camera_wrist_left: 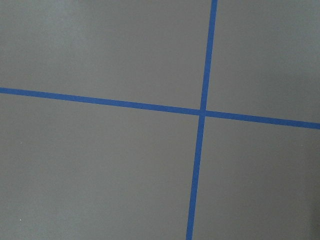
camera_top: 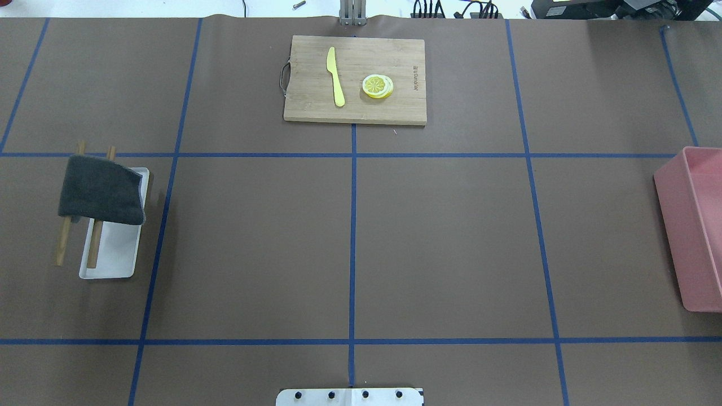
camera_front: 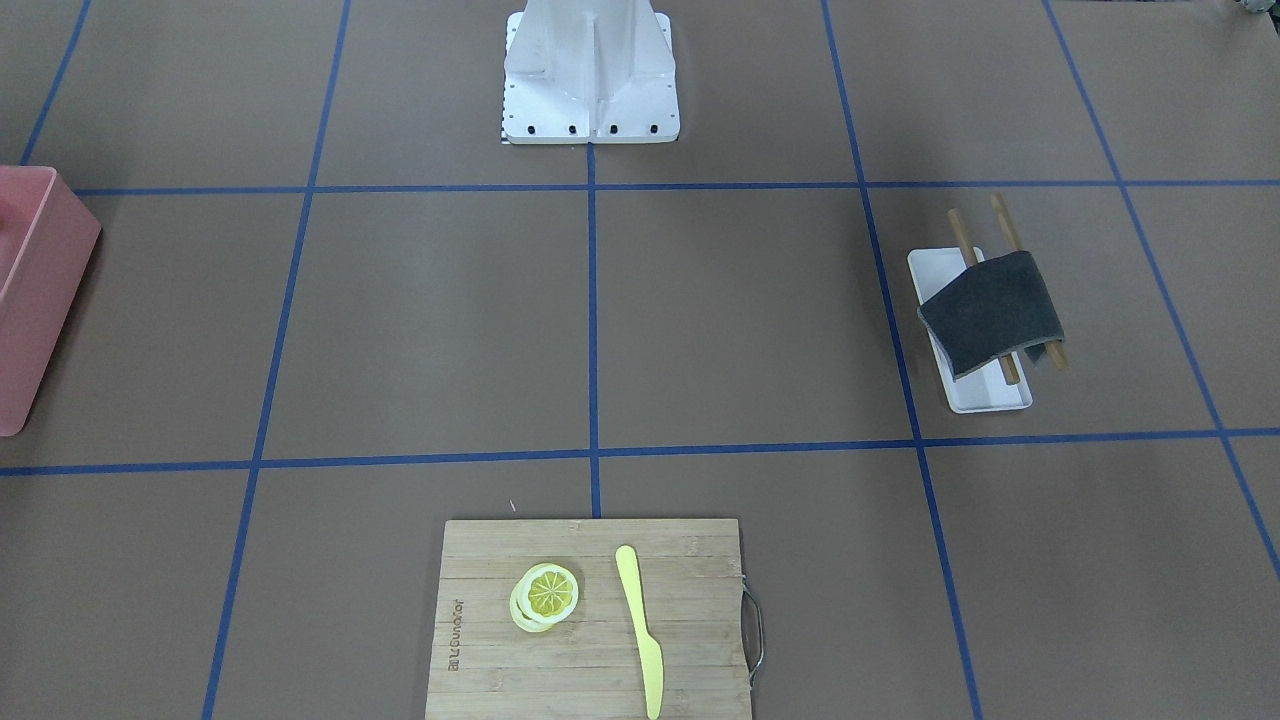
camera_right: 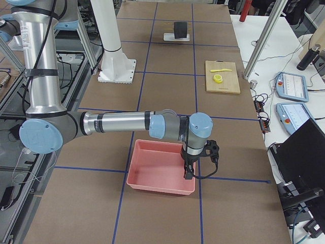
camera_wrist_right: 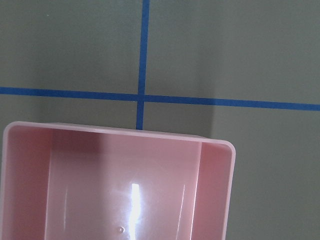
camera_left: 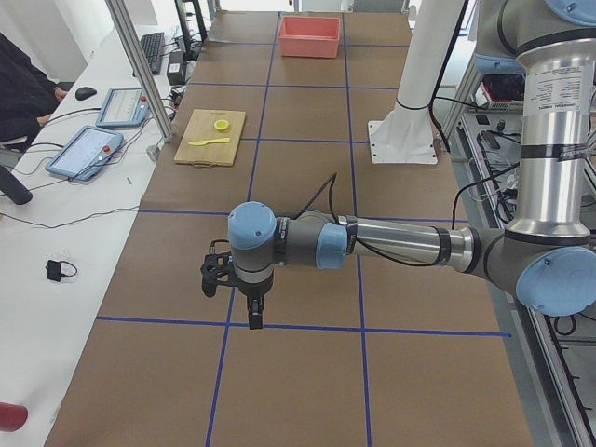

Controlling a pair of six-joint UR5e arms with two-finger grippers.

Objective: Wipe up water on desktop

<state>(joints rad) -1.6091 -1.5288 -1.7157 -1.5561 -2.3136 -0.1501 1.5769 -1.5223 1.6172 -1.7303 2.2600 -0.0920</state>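
You see even, bright light from above, with only soft shadows on the counter (camera_top: 451, 237). A white glare streak lies inside the pink bin (camera_wrist_right: 215, 190). Every view is sharp.

Both the left arm (camera_left: 391, 244) and the right arm (camera_right: 117, 122) are showing silver tubes with pale-blue joint caps. A black cable (camera_left: 319, 191) is looping at each wrist. The left gripper (camera_left: 253, 321) and right gripper (camera_right: 188, 175) are showing black. The white pedestal (camera_front: 590, 90) is carrying dark bolts (camera_front: 572, 129) along its flange.

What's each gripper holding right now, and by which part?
Nothing visible in either: left gripper hangs bare over the desktop, right gripper over the pink bin. The cloth lies draped on its rack.
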